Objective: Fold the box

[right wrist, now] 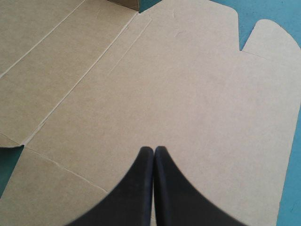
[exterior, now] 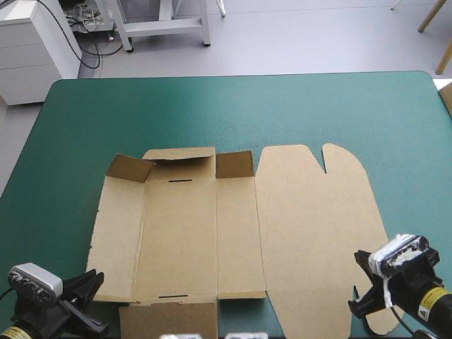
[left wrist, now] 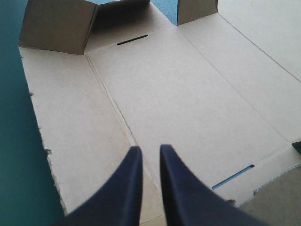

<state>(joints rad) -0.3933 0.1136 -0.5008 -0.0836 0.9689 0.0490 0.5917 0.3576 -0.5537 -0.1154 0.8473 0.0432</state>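
Looking down on the teal-green worktop point(exterior: 233, 106), we are seeing the brown box point(exterior: 180, 233) lying spread open across its middle and near side. Most panels are lying flat, while three small flaps point(exterior: 234, 164) along its far edge are standing up. The left arm is reaching in low from the near left corner. The left end effector point(left wrist: 148, 149) is hovering over the box's left panels, its black fingers point(left wrist: 127, 188) almost together, nothing in the thin slit between them. The right arm is coming in from the near right corner, and the right end effector point(right wrist: 154, 149) is pressed together into one arch above the wide rounded lid panel point(exterior: 311, 212).
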